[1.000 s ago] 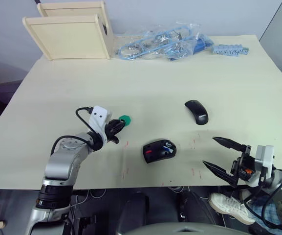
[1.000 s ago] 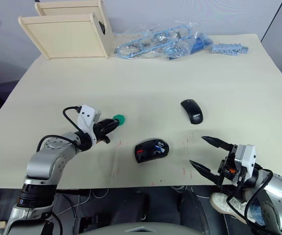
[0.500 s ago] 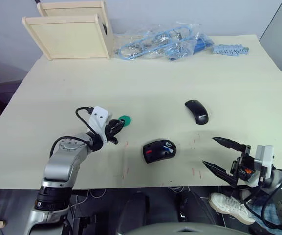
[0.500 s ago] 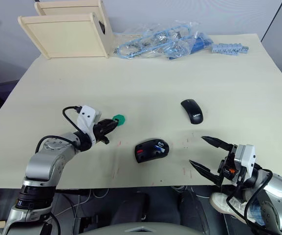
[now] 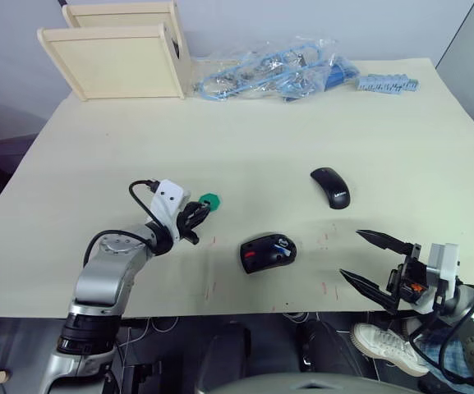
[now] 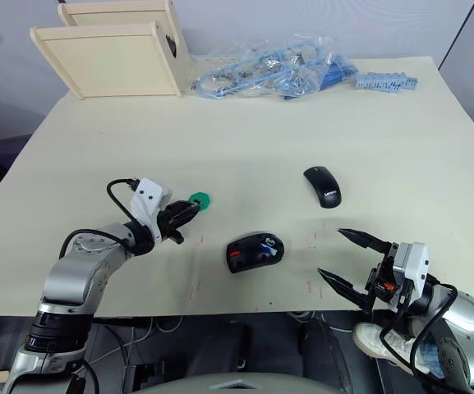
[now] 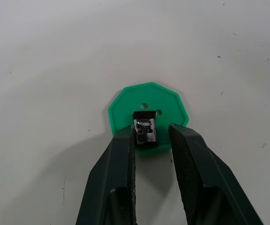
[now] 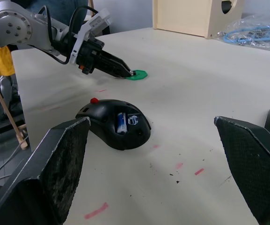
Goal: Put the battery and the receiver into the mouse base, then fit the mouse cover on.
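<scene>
We take the mouse base (image 5: 267, 252) as our landmark; it lies open on the pale table (image 5: 302, 131), near the front edge, with red and dark parts showing. Far behind it, at the back of the table, we see a wooden stand (image 5: 117, 57) on the left side and a clear bag of blue cables (image 5: 273, 74) more to the middle. Our left gripper (image 7: 151, 140) is to the left of the base and a little behind it, low over the table. Its fingers (image 7: 120, 159) are only a little apart, and the receiver (image 7: 144, 129) sits between their tips; we cannot tell if both tips press on it. The receiver rests on a green disc (image 7: 148, 117). Our right gripper (image 5: 368, 258) is to the right of the base, at the table's front edge, opened wide and empty. The mouse cover (image 5: 330, 187) lies behind the base, to the right. The battery (image 8: 121, 122) is already inside the base, its blue body showing.
</scene>
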`<state>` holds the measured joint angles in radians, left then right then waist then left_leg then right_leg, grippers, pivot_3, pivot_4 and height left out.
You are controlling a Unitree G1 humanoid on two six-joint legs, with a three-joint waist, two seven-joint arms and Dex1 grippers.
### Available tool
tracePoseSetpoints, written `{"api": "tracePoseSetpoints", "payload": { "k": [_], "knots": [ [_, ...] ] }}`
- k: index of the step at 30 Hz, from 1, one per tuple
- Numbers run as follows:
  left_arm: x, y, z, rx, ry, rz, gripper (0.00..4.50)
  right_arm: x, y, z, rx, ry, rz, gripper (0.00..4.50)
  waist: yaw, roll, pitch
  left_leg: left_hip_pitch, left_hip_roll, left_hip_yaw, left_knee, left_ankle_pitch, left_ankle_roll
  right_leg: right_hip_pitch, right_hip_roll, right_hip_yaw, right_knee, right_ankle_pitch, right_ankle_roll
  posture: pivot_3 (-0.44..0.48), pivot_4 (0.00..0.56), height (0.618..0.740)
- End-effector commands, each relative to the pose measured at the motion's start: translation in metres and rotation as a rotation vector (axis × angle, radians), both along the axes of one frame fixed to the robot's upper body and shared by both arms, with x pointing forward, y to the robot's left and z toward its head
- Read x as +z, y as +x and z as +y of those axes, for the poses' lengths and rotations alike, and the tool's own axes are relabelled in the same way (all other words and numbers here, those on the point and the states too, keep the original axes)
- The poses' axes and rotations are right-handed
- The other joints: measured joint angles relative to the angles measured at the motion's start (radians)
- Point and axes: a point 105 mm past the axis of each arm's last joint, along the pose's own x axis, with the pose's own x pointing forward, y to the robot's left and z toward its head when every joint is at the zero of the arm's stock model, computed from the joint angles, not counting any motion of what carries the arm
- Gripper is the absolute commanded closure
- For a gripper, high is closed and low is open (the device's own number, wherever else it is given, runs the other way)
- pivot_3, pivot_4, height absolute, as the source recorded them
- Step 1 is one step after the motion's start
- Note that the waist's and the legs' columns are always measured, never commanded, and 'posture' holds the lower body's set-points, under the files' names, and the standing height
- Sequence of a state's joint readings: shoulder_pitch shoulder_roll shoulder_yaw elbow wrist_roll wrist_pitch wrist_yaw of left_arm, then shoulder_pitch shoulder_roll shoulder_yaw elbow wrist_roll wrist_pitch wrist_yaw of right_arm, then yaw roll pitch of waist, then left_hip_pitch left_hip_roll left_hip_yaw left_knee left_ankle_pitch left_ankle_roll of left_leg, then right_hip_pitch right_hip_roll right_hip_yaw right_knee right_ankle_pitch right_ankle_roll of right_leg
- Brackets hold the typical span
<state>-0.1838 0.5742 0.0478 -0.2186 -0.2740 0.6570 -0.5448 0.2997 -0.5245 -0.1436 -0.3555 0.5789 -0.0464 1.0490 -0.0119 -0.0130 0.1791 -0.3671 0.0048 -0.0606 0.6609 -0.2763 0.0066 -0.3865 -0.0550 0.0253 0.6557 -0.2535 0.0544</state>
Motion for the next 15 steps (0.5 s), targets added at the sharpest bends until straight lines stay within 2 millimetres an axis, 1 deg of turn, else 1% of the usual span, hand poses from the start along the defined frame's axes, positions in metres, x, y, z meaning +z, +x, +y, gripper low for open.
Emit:
{"api": "tracePoseSetpoints", "payload": {
  "k": [1,2,9,12,15],
  "knots": [
    [0.003,-0.003,0.004,0.000,0.021,-0.017,4.07,0.007,-0.003,0.002,0.009,0.008,-0.029,0.00,0.000,0.000,0.000,0.000,0.000,0.000,0.000,0.000,0.000,0.000,0.000,0.000,0.000,0.000,0.000,0.000,0.150,0.740],
    [0.003,-0.003,0.004,-0.001,0.022,-0.018,4.46,0.007,-0.003,0.002,0.009,0.008,-0.029,0.00,0.000,0.000,0.000,0.000,0.000,0.000,0.000,0.000,0.000,0.000,0.000,0.000,0.000,0.000,0.000,0.000,0.150,0.740],
    [0.007,-0.005,0.003,-0.007,0.021,-0.030,4.49,0.007,-0.002,0.002,0.011,0.008,-0.029,0.00,0.000,0.000,0.000,0.000,0.000,0.000,0.000,0.000,0.000,0.000,0.000,0.000,0.000,0.000,0.000,0.000,0.150,0.740],
    [0.020,-0.006,0.004,-0.030,-0.005,-0.069,4.49,0.008,-0.001,0.003,0.015,0.010,-0.032,0.00,0.000,0.000,0.000,0.000,0.000,0.000,0.000,0.000,0.000,0.000,0.000,0.000,0.000,0.000,0.000,0.000,0.150,0.740],
    [0.037,-0.008,0.004,-0.090,-0.038,-0.085,4.49,0.015,0.000,0.007,0.030,0.025,-0.033,0.00,0.000,0.000,0.000,0.000,0.000,0.000,0.000,0.000,0.000,0.000,0.000,0.000,0.000,0.000,0.000,0.000,0.150,0.740]
  ]
}}
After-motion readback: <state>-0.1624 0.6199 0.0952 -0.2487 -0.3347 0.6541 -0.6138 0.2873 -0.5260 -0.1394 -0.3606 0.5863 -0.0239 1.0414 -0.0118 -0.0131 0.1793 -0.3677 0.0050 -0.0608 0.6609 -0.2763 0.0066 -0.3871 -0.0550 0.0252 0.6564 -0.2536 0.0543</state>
